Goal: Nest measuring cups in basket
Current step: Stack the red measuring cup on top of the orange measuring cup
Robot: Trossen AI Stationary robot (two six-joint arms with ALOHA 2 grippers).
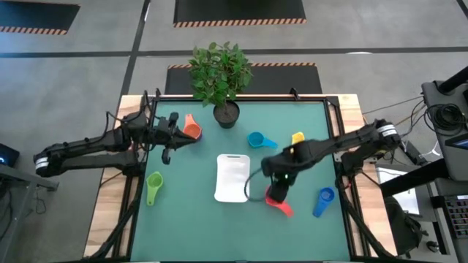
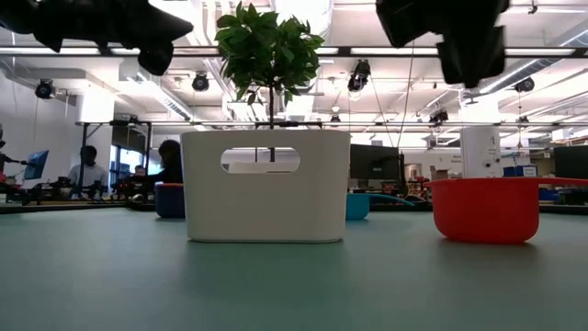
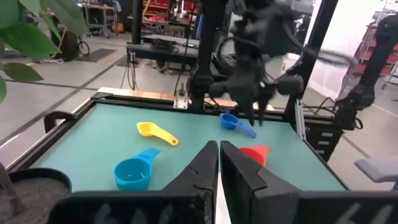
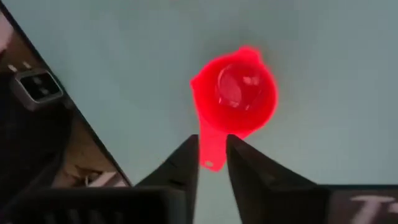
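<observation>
- While the right gripper (image 4: pixel 212 152) hangs over the red measuring cup (image 4: pixel 235 93) just beside the basket (image 1: pixel 232 177), its jaws stand slightly apart with nothing between their tips.
- That red cup sits on the green table (image 1: pixel 190 219), open side up, near the basket's right side in the high view.
- Left gripper (image 3: pixel 219 163) waits near the table's back left, its jaws pressed almost together on nothing, just beside the orange measuring cup (image 1: pixel 192 128).
- Basket lies mid-table, in front of the potted plant (image 1: pixel 221 77).
- Teal measuring cup (image 1: pixel 259 139) and yellow measuring cup (image 1: pixel 297 137) lie behind the right arm; blue measuring cup (image 1: pixel 323 201) lies near the right edge; green measuring cup (image 1: pixel 153 187) lies well left of the basket.
</observation>
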